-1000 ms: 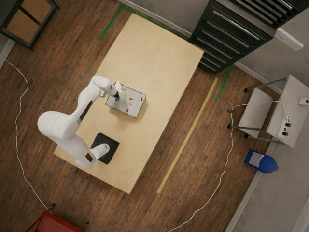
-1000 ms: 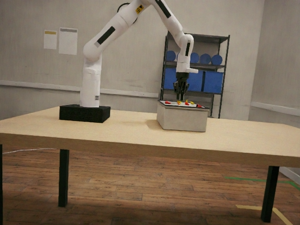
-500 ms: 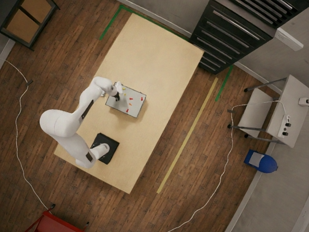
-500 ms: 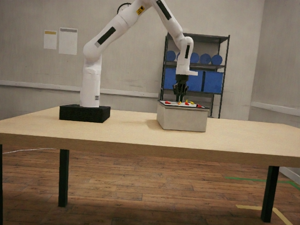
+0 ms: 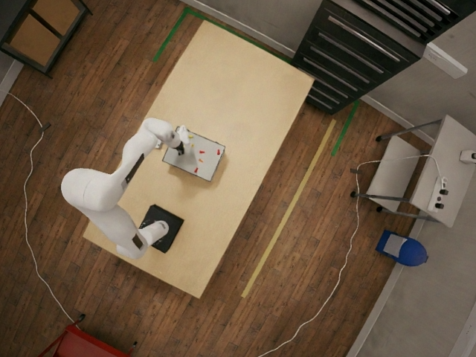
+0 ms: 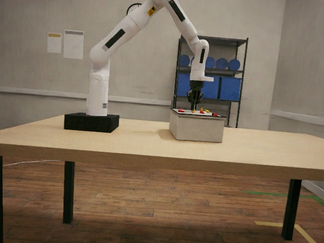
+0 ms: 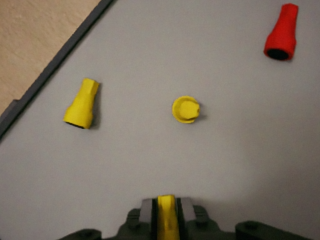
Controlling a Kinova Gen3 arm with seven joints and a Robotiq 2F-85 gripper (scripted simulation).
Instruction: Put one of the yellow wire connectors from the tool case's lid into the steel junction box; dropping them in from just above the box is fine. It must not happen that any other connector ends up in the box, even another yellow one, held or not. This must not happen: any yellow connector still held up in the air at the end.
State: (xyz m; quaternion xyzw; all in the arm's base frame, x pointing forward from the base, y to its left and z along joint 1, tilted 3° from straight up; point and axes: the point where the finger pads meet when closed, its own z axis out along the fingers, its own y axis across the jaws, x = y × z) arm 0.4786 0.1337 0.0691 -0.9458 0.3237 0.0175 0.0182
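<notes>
My gripper point(image 7: 167, 215) is low over the tool case's grey lid point(image 5: 194, 155) and is shut on a yellow wire connector point(image 7: 167, 216) that stands between the finger pads. In the wrist view a second yellow connector point(image 7: 81, 104) lies on its side to the left. A third one point(image 7: 186, 109) stands on end near the middle of the lid. A red connector point(image 7: 281, 33) lies at the upper right. The gripper also shows in the overhead view point(image 5: 179, 150) and in the side view point(image 6: 194, 107). I do not see the steel junction box in any view.
The case point(image 6: 196, 125) stands on the wooden table point(image 5: 227, 146), with several red and orange connectors point(image 5: 200, 152) on its lid. The lid's dark rim point(image 7: 55, 62) runs along the upper left. The arm's black base point(image 5: 161, 227) sits near one end of the table.
</notes>
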